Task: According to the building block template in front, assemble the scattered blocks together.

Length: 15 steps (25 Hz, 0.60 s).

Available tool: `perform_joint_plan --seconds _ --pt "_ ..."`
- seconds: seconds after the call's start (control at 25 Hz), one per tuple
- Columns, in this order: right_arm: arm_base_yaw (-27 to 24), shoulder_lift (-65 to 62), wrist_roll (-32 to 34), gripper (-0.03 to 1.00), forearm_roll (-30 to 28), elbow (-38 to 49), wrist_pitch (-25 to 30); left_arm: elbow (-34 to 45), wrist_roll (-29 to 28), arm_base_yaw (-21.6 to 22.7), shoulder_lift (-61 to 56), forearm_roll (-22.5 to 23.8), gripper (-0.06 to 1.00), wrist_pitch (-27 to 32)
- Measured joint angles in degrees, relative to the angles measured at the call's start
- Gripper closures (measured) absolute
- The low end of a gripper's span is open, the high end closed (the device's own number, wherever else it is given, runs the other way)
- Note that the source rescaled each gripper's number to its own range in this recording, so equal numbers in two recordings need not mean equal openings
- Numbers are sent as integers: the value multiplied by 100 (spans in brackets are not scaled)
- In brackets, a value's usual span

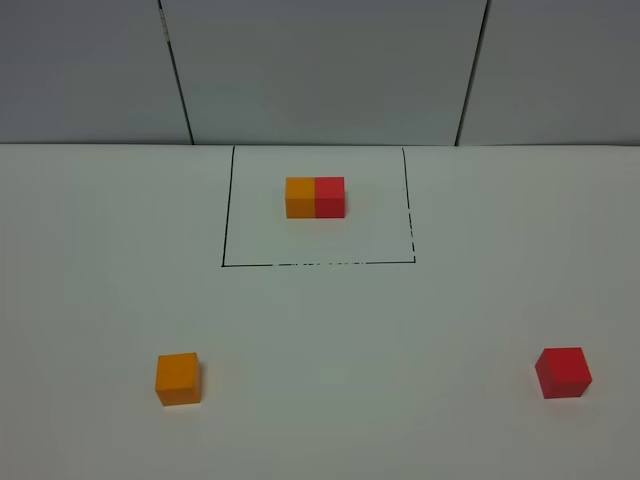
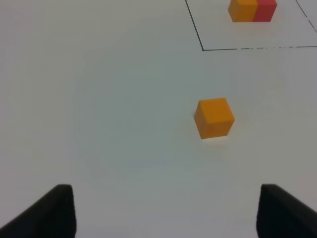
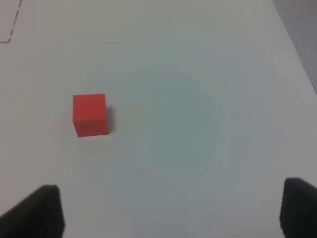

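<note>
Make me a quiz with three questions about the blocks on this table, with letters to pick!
1. Where is the loose orange block in the high view?
A) inside the black frame
B) near the front, on the left
C) on top of another block

2. How many blocks stand on the table in all?
A) two
B) four
C) six

3. How do the two blocks of the framed pair stand?
A) touching side by side
B) stacked
C) far apart

Answers:
1 B: it sits alone outside the black frame, at the front left.
2 B: the framed pair makes two, then add the loose orange block and the loose red block.
3 A: the orange and red halves meet with no gap.
</note>
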Motion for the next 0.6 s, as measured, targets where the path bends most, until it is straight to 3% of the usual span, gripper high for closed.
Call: perform_joint_plan --seconds 0.6 --pt "0 0 0 22 4 0 0 0 0 5 0 -4 24 0"
